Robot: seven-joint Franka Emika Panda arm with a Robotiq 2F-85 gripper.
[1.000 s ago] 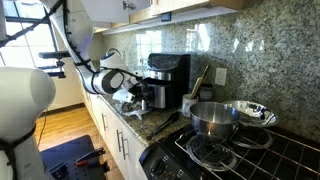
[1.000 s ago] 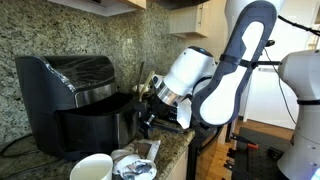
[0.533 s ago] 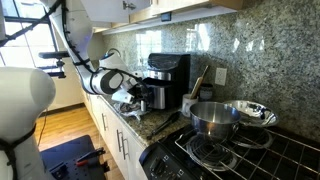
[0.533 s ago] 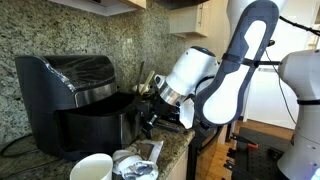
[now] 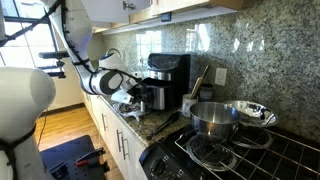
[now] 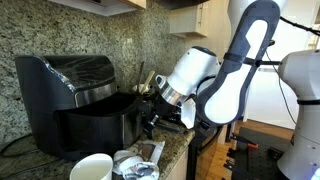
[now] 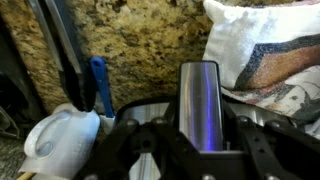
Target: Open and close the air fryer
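A home kitchen — a black electric stove with coil burners (image 5: 262, 160) carries a shiny steel pot (image 5: 212, 118). Beside the stove runs a speckled brown granite countertop (image 5: 152, 124) with a tall glossy black air fryer (image 5: 168, 78) on it, white drawer cabinets (image 5: 112, 138) below — matching granite backsplash (image 5: 255, 55) behind.

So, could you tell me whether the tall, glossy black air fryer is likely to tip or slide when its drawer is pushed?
The tall, glossy black air fryer looks broad-based, so tipping seems unlikely. On the speckled granite countertop it might slide slightly. Its drawer, apparently pulled out, looks rigid and should move as one piece.
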